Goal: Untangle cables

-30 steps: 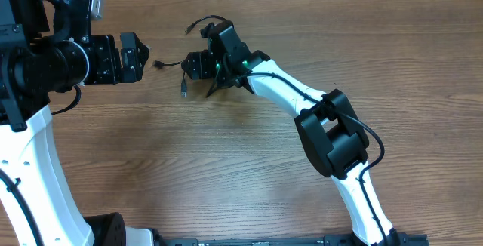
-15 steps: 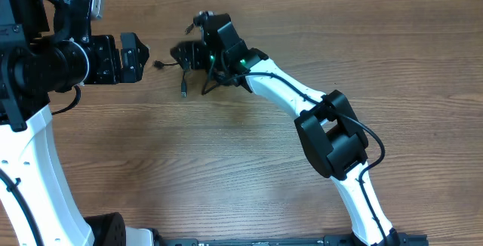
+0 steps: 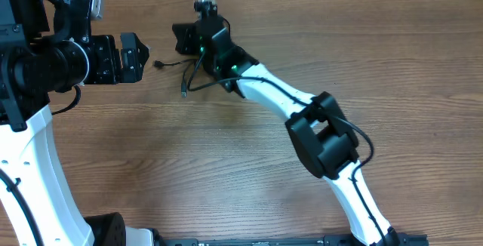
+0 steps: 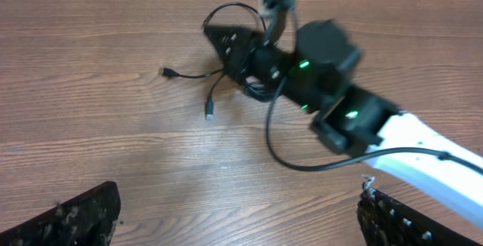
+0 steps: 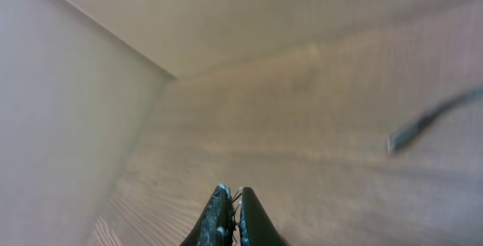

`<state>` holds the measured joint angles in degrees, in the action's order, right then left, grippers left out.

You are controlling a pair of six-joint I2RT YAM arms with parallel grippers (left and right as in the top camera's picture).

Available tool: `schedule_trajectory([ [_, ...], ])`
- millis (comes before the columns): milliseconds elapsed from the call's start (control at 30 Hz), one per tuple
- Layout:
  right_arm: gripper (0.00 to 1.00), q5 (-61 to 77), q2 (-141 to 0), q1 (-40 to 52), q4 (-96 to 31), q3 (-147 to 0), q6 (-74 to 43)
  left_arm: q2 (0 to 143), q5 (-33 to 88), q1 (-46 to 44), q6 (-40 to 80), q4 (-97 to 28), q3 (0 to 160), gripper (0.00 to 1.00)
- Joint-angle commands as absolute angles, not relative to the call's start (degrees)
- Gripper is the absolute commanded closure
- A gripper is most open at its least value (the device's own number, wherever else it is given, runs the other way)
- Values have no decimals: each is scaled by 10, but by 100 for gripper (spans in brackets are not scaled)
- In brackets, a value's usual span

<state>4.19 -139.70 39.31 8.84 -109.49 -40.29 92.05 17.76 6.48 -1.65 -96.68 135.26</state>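
Right fingers (image 5: 223, 205) shifted up-table, now pinched shut; cables (image 4: 209, 110) trailing behind; left fingers (image 3: 134, 56) wide.

A matt, wood-grain table (image 3: 392, 42) in warm brown carries thin black cables (image 4: 209, 109) with a dull, rubbery-looking sheath. Beside the cables, the right arm (image 3: 272, 95) shows smooth, glossy white plastic shells and matt black housings.
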Motion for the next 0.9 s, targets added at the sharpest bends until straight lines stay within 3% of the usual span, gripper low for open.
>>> schedule_trajectory([
  [0, 96, 30, -1446, 409, 84, -1103, -433, 918, 180, 63, -26, -968, 1342, 0],
  [167, 96, 35, -1454, 413, 0, -1103, -418, 918, 180, 63, -26, -968, 1334, 0],
  [333, 96, 60, -1429, 390, -192, -1103, -413, 918, 186, 63, -26, -968, 1333, 0],
  [467, 96, 60, -1403, 356, -313, -1103, -344, 919, 210, 63, -35, -967, 1333, 0],
  [867, 96, 53, -1339, 233, -464, -1103, -234, 918, 225, 63, -44, -968, 1333, 0],
])
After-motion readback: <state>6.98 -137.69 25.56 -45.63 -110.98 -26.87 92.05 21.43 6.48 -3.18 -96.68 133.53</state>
